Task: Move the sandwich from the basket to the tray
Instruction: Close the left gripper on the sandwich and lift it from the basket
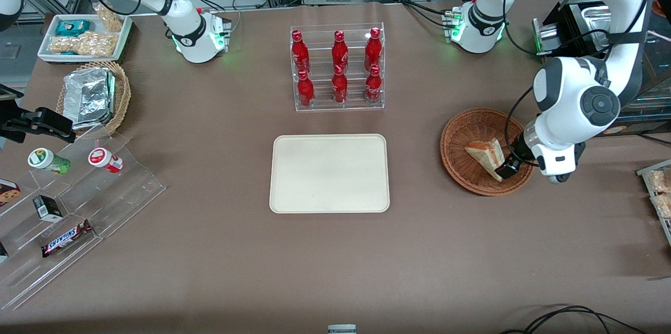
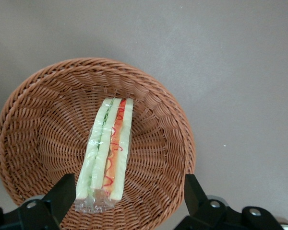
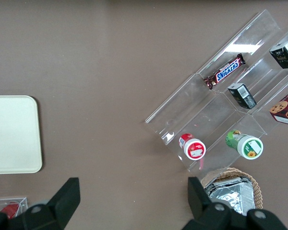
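Note:
The sandwich [image 1: 485, 157], wrapped in clear film, lies in the round reddish-brown wicker basket [image 1: 455, 132] toward the working arm's end of the table. In the left wrist view the sandwich [image 2: 109, 152] shows its cut edge with green, pale and red-orange layers inside the basket [image 2: 33, 120]. My left gripper [image 1: 507, 169] hangs over the basket's part nearer the front camera. It [image 2: 128, 199] is open and empty, and the sandwich's near end lies between the fingers, close to one finger [image 2: 62, 194]. The cream-beige tray [image 1: 329, 172] lies empty mid-table.
A clear rack of red bottles [image 1: 338, 69] stands farther from the front camera than the tray. Toward the parked arm's end are a tan basket with foil packs [image 1: 92, 95], a white snack tray [image 1: 84, 35] and an acrylic stand with snacks [image 1: 68, 192].

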`<act>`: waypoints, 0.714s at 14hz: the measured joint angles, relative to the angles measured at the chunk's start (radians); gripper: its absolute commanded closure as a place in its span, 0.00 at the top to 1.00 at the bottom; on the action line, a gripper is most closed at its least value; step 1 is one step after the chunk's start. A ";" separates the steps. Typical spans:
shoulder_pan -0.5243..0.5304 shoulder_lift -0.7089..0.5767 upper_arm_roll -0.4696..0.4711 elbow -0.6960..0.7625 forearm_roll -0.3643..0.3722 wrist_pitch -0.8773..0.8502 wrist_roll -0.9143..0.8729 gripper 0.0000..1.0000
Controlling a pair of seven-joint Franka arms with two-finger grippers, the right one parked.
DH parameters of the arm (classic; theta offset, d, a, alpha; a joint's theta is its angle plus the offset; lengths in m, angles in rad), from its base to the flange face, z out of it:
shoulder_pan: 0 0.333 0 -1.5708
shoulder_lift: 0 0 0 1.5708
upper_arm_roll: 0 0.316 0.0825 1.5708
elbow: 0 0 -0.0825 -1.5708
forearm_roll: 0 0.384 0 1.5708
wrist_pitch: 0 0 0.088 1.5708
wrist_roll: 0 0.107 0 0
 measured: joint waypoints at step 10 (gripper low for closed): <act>-0.001 0.048 -0.001 -0.057 -0.001 0.019 -0.003 1.00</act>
